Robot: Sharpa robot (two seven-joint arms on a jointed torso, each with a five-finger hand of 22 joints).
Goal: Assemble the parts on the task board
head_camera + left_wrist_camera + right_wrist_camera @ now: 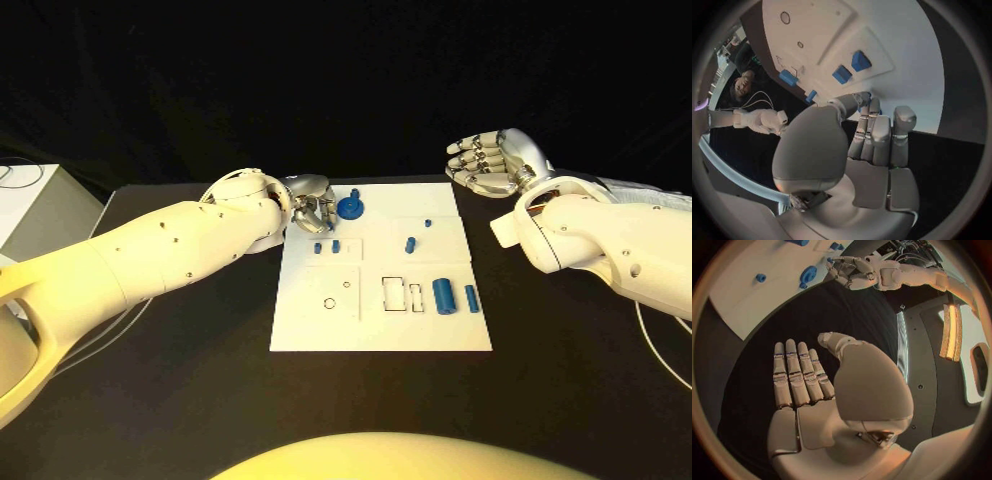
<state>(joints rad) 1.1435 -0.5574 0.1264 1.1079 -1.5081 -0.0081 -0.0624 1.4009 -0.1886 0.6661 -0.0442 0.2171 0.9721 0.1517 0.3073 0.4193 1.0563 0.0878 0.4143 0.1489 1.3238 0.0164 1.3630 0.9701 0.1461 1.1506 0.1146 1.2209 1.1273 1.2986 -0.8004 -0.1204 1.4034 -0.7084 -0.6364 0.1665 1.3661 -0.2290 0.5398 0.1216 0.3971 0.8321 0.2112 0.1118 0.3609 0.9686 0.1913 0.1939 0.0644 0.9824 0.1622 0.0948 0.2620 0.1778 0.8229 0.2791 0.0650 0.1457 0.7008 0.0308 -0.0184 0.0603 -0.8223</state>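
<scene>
At the far left corner of the task board (378,330) my left hand (306,208) sits with its fingers curled inward; I cannot tell whether anything is pinched in them. Just beside its fingertips stands a round blue part (352,207), and two small blue blocks (326,246) lie close below on the white plate. My right hand (490,160) hangs off the board's far right corner, above the black tabletop (577,380), fingers straight and side by side, thumb apart, holding nothing. Further parts rest toward the board's right side: a small peg (410,243) and a pair of blue cylinders (456,297). From my left wrist, the fingers (879,132) reach the board's edge near the two blocks (851,67). From my right wrist, the flat palm (807,390) faces dark tabletop, with the round part (808,275) well apart.
</scene>
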